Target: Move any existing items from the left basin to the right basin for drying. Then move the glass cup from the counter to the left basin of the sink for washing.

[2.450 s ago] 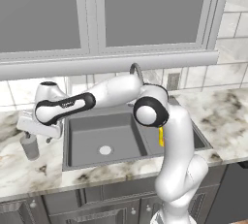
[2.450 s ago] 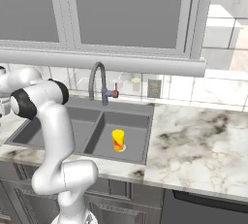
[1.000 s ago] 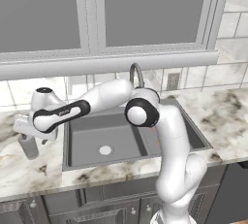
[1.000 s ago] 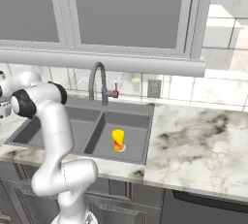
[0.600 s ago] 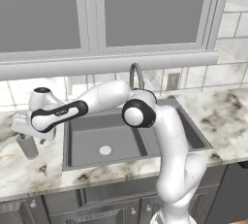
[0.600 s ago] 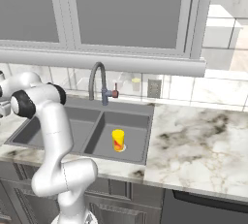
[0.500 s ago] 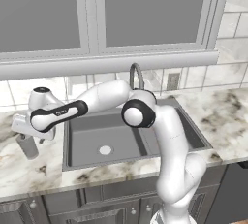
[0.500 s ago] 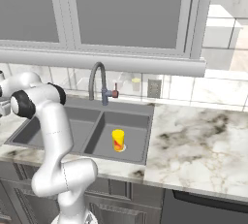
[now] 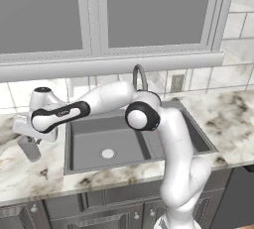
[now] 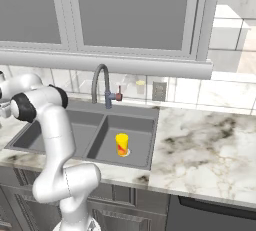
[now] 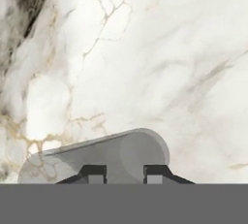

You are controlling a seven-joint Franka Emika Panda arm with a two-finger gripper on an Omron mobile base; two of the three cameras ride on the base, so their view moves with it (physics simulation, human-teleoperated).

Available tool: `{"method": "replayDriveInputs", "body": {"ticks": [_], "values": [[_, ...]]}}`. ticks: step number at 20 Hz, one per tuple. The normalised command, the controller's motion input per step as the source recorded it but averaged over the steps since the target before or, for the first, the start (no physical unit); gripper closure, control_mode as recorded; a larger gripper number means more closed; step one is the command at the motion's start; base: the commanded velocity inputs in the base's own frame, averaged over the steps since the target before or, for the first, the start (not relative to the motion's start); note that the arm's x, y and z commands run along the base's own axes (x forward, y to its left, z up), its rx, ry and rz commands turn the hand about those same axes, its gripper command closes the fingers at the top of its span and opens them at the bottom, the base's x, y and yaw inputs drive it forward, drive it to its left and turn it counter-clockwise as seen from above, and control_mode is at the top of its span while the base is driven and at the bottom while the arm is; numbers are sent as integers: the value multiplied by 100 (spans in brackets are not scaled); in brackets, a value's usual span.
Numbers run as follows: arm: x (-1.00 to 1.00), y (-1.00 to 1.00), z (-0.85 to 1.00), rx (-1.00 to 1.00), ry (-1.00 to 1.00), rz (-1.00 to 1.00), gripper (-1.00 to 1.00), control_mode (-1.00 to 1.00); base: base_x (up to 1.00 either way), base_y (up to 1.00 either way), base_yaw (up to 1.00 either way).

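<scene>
The glass cup (image 9: 31, 148) stands on the counter (image 9: 22, 176) left of the sink, a grey translucent tumbler. My gripper (image 9: 30, 141) comes down on it from above and is shut on it. In the hand view the cup (image 11: 106, 155) sits between the two narrowed finger tips of my gripper (image 11: 125, 172), over veined marble. The left basin (image 9: 89, 136) holds nothing but its pale drain disc (image 9: 107, 153). A yellow container (image 10: 121, 144) with a red mark stands in the right basin (image 10: 140, 127).
The arched grey faucet (image 10: 102, 82) rises behind the sink's divider. My arm stretches across the left basin from the right. A wide stretch of marble counter (image 10: 200, 145) lies right of the sink. Cabinets hang overhead.
Since 2.5 s ago the hand has dropped lower onto the cup at the left. Over the last second the hand has risen a little.
</scene>
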Motion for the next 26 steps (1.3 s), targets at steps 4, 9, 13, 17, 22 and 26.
{"method": "replayDriveInputs", "body": {"ticks": [4,9,13,17,22,26], "values": [[0,-52,3,2,0,0,100,-100,0,0,0],[0,-84,20,5,0,-2,100,-100,0,0,0],[0,-100,24,6,0,-11,100,-100,0,0,0],[0,-100,5,0,3,-18,100,-100,0,0,0],[0,-100,0,0,1,-20,100,-100,0,0,0],[0,-79,-1,0,5,-16,100,-100,0,0,0]]}}
